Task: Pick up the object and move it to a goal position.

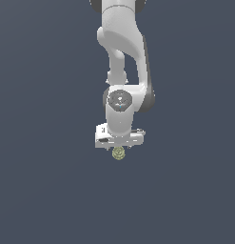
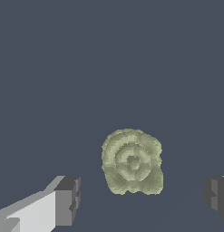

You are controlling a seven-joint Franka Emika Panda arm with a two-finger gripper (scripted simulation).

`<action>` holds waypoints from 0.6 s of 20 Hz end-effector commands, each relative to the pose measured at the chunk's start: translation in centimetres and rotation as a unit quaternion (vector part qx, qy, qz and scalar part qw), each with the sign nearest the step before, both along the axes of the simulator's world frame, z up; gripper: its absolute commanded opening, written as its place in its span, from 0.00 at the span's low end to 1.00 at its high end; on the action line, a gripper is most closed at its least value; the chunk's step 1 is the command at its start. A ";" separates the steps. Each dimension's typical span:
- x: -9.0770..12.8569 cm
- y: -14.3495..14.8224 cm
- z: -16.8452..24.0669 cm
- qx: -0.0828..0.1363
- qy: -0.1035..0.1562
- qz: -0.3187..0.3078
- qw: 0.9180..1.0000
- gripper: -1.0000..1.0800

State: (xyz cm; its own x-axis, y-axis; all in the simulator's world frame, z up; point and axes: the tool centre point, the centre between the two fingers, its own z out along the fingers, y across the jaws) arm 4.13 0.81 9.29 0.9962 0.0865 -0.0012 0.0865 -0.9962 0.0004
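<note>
We see white claw (image 2: 141, 199) spread, dark pads either side of bumpy olive-yellow lump (image 2: 132, 161), untouched; exterior view hides gap behind claw.

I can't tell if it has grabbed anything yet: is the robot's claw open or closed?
Open. In the wrist view the gripper has its fingers wide apart, with clear gaps either side of the lump between them.

In the exterior view the white gripper (image 1: 119, 144) covers the upper part of the small bumpy olive-yellow and pale green lump (image 1: 119, 153), and its fingers cannot be made out, so contact cannot be judged. The white robot arm (image 1: 122, 43) is cut off by the picture's upper edge. In the wrist view both dark-padded fingers (image 2: 68, 200) run off the picture's edges.
</note>
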 end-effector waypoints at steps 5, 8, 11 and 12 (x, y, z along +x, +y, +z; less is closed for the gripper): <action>0.0 0.0 -1.9 0.000 0.000 0.000 1.000 0.96; -0.1 0.0 -3.7 0.000 0.000 0.000 1.000 0.96; 0.0 0.0 -4.7 0.000 0.000 0.001 1.000 0.96; 0.0 0.0 -4.9 0.000 0.000 0.001 1.000 0.96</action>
